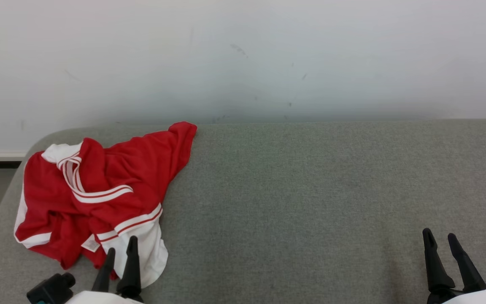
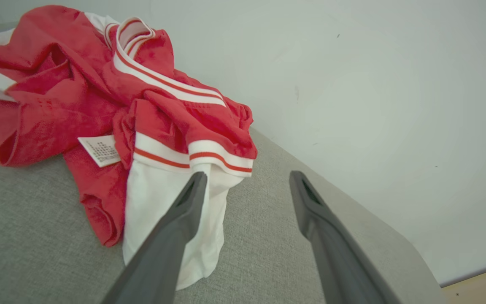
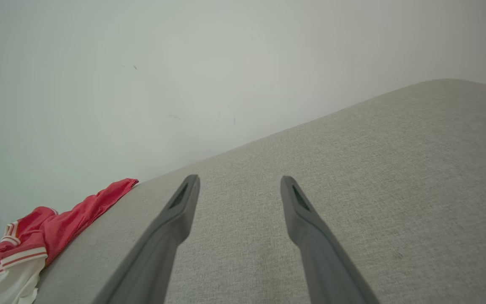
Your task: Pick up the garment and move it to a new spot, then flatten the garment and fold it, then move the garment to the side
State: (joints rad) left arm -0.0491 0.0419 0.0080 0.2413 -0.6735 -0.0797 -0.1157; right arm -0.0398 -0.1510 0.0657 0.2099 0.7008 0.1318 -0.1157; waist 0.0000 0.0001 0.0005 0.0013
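Wall (image 1: pixel 243 55), pale and lightly scuffed, stands behind a grey fabric-topped bench (image 1: pixel 310 190) with rounded far corners. The bench's near edge and right end are cut off by the head view.

On the far left part of the bench lies the garment (image 1: pixel 99 190), red with white panels and red-and-white striped bands. It is crumpled in a heap, one red corner stretched toward the bench's far edge. The folds hide its outline, so which part is sleeve, collar or hem cannot be told.

At the garment's near edge the left pincer (image 1: pixel 121 245) stands spread, with nothing between its fingers. In the head view the fingertips overlap the white panel. In the left wrist view one finger crosses that white panel while the other lies over bare bench just beside it. Whether either finger touches the cloth cannot be told.

Spread wide too, and holding nothing, the right pincer (image 1: pixel 439 234) is over bare bench at the near right, well apart from the garment. Both pincers' bases are cut off at the bottom of the head view.

A small white label (image 2: pixel 101 150) lies on the red cloth just beside the white panel, its print too small to read.
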